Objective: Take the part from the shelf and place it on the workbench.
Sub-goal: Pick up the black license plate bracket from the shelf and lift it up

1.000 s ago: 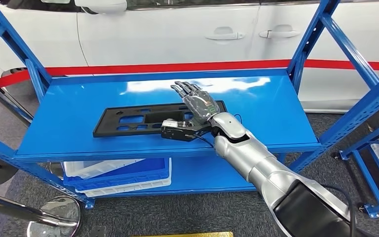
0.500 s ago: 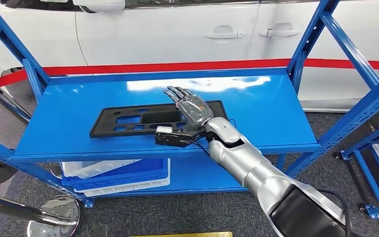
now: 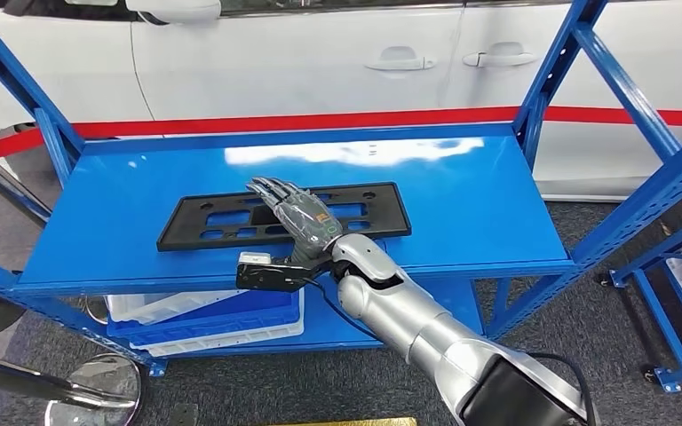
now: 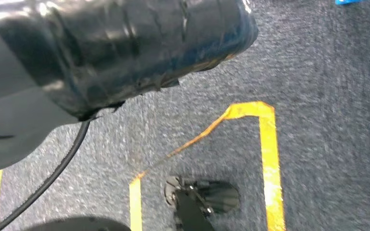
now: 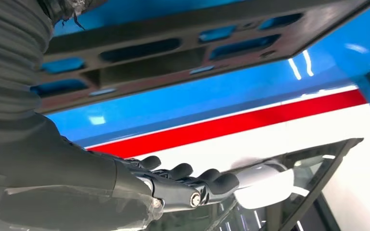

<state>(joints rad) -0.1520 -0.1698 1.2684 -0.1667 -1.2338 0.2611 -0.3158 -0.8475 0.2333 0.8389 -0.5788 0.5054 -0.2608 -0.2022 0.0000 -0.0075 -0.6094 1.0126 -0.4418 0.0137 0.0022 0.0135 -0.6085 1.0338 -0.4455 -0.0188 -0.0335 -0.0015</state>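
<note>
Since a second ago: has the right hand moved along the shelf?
Yes. The right hand slid toward the left end of the black part, nearer the shelf's front edge.

Readable text: none on any surface.
Labels, brands: none legible.
Numbers, signs: none legible on shelf, car or floor.

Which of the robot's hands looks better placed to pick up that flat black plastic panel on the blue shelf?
The right robot hand: it is spread open directly over the flat black plastic panel on the blue metal shelf. The left wrist camera looks down at grey carpet, so that arm seems to hang away from the shelf.
</note>
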